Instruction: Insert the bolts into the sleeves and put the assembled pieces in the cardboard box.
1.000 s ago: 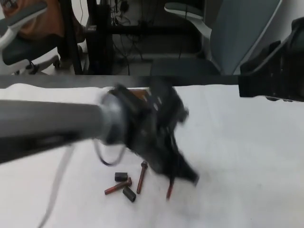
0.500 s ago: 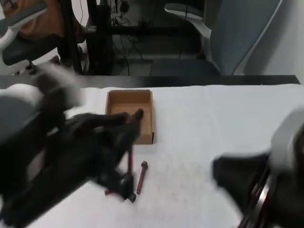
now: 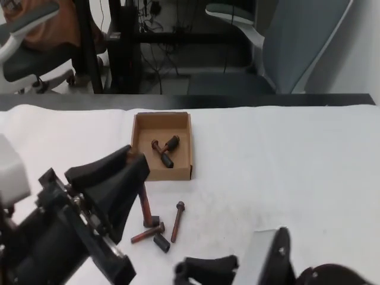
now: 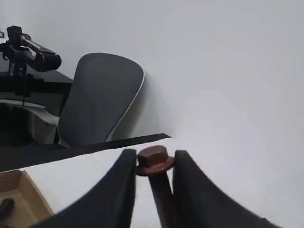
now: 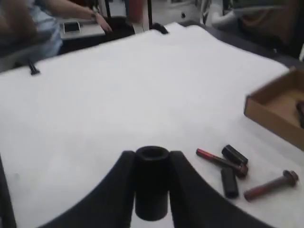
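Observation:
My left gripper (image 4: 154, 156) is shut on a rust-red bolt (image 4: 154, 160), its hex head between the fingers. In the high view that gripper (image 3: 133, 172) sits at the lower left, with the bolt (image 3: 144, 205) hanging over the loose parts. My right gripper (image 5: 151, 156) is shut on a black sleeve (image 5: 152, 183), held upright with its bore showing. The cardboard box (image 3: 142, 127) stands behind, holding two assembled bolt-and-sleeve pieces. On the cloth lie two bolts (image 3: 177, 221) (image 3: 147, 233) and two sleeves (image 3: 160, 242) (image 3: 151, 221).
White cloth (image 3: 285, 166) covers the bench. The right arm (image 3: 249, 267) rises at the near edge. In the right wrist view, the loose bolts (image 5: 221, 160) (image 5: 270, 185) and sleeves (image 5: 229, 182) lie beyond the gripper, near the box (image 5: 280, 109). Office chairs (image 3: 297, 47) stand behind the bench.
Both arms have swept across the view. The arm that was over the bolt at the centre has pulled back to the lower left with it. The other arm has dropped to the near edge.

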`<state>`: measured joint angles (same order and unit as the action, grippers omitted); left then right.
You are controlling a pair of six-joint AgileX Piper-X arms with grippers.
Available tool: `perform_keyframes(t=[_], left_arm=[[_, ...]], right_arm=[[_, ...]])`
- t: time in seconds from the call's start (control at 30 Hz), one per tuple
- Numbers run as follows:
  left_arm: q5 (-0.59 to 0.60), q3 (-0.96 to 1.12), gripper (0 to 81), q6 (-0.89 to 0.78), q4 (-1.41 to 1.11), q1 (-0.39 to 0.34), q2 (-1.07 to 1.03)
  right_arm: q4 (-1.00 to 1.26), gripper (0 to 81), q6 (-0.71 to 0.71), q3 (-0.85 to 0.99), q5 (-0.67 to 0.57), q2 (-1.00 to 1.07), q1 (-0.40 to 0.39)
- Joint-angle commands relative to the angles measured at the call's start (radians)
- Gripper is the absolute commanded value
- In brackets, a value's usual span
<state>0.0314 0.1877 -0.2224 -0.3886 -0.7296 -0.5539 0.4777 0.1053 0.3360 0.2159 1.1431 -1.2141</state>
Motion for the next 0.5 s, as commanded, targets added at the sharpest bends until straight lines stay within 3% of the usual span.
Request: perform_keyframes(t=[0.0,0.27,0.47], left_arm=[[-0.001,0.001,1.8,0.014,-0.020,-0.002,-0.007],[0.046,0.001,1.8,0.014,-0.020,-0.002,-0.007],[0.091,0.001,1.8,0.014,-0.014,-0.002,-0.007]], right_arm=[[0.158,0.0,-0.009,0.034,-0.001,0.064,-0.013],[0.155,0.0,-0.073,0.110,-0.008,0.099,-0.014],[0.165,0.0,-0.072,0.113,0.082,0.099,-0.014]])
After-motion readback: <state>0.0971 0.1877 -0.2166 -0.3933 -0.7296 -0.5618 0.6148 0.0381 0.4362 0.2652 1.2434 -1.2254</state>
